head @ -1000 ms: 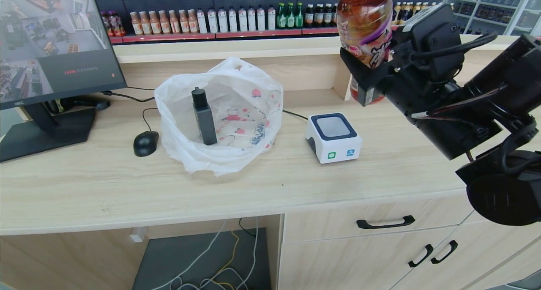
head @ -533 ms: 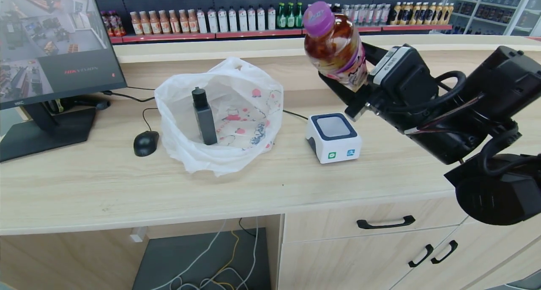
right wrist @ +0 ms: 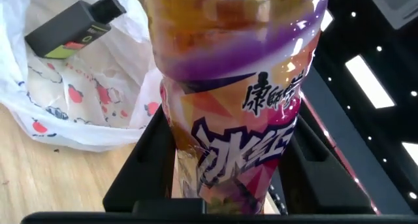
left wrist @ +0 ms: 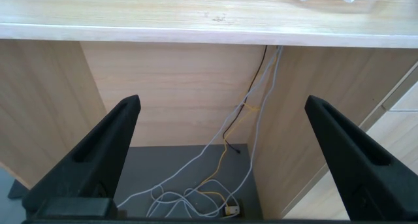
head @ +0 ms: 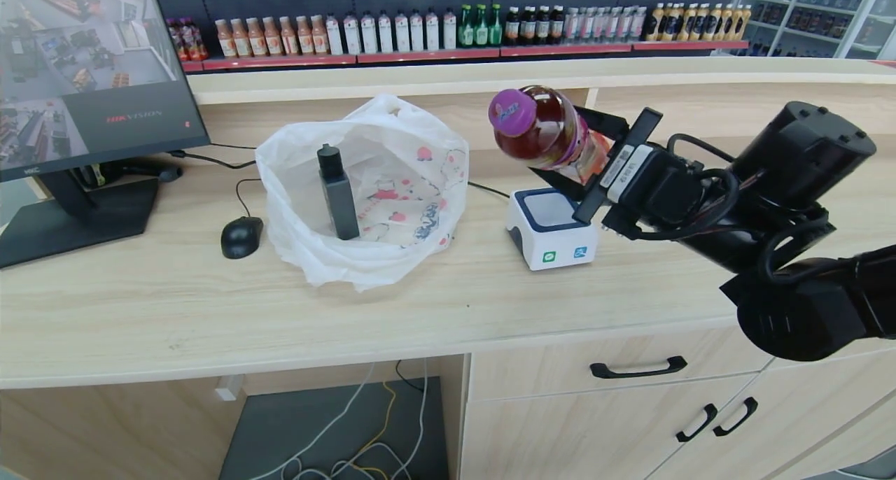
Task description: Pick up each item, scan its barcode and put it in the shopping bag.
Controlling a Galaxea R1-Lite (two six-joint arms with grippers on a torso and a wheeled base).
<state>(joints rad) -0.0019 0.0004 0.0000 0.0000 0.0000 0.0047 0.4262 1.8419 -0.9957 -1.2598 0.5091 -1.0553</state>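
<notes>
Fingers of the left gripper [left wrist: 222,106] are seen spread wide with nothing between them, lower than the scanner [head: 553,231], in front of the counter [head: 210,305]. Just above the scanner, the tea bottle [head: 542,126] is held tilted, clamped in the right gripper [head: 577,151], its purple cap turned leftward. Left of the scanner, the shopping bag [head: 427,179] is stood open, with a dark bottle [head: 338,193] upright inside.
</notes>
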